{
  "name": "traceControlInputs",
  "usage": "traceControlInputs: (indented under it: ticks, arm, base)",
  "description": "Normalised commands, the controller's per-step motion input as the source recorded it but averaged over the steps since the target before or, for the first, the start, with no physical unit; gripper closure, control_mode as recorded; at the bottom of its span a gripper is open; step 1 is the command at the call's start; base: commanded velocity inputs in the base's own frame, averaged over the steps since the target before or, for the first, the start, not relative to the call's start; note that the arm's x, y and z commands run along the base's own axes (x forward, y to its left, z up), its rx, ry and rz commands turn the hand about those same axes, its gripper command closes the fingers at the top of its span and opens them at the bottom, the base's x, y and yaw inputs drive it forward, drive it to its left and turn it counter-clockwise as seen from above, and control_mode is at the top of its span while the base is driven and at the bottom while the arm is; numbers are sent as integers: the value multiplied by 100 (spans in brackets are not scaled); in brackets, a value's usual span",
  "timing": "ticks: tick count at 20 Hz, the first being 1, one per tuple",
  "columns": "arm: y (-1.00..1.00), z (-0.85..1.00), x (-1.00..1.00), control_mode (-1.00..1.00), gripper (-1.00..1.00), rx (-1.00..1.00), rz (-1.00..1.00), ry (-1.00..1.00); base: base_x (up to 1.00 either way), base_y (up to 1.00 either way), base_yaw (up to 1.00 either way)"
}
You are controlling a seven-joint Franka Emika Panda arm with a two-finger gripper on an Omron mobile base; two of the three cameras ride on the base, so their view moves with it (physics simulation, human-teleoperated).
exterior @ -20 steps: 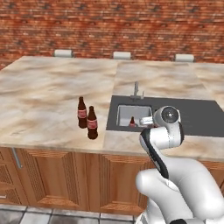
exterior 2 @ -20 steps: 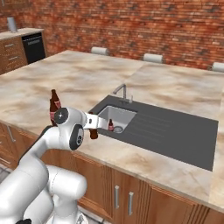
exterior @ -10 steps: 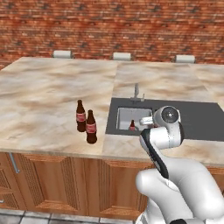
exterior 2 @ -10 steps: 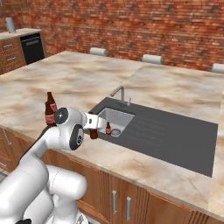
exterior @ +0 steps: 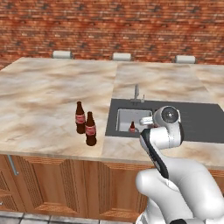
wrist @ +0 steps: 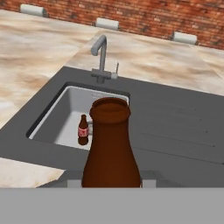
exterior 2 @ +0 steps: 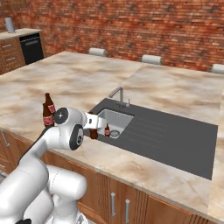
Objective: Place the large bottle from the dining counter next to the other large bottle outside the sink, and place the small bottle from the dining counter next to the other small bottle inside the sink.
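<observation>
Our claw (wrist: pixel 111 186) is gripping a little bottle (wrist: pixel 110 144); we should be lowering it slowly into the sink (wrist: pixel 52 114), beside the bottle (wrist: pixel 83 129) at ten o'clock.

Our arm reaches forward, jaws closed on a load.

We hold our white arm bent at the elbow, the forearm stretched ahead at counter height and the wrist level. Our gripper (exterior 2: pixel 93 131) sits at the far end of the forearm, its fingers clamped shut around what we carry, upright between them.
</observation>
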Motion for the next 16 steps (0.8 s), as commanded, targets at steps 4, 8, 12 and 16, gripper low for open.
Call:
traceControlInputs:
  ticks: [4, 8, 12, 16]
  arm:
    - [0, 0, 0, 100, 100, 0, 0, 0]
    - [0, 0, 0, 100, 100, 0, 0, 0]
    - [-2, 0, 0, -100, 100, 0, 1, 0]
    - [-16, 0, 7, -100, 100, 0, 4, 0]
  base:
    - [3, 0, 0]
    - [2, 0, 0]
    - [0, 0, 0]
    - [0, 0, 0]
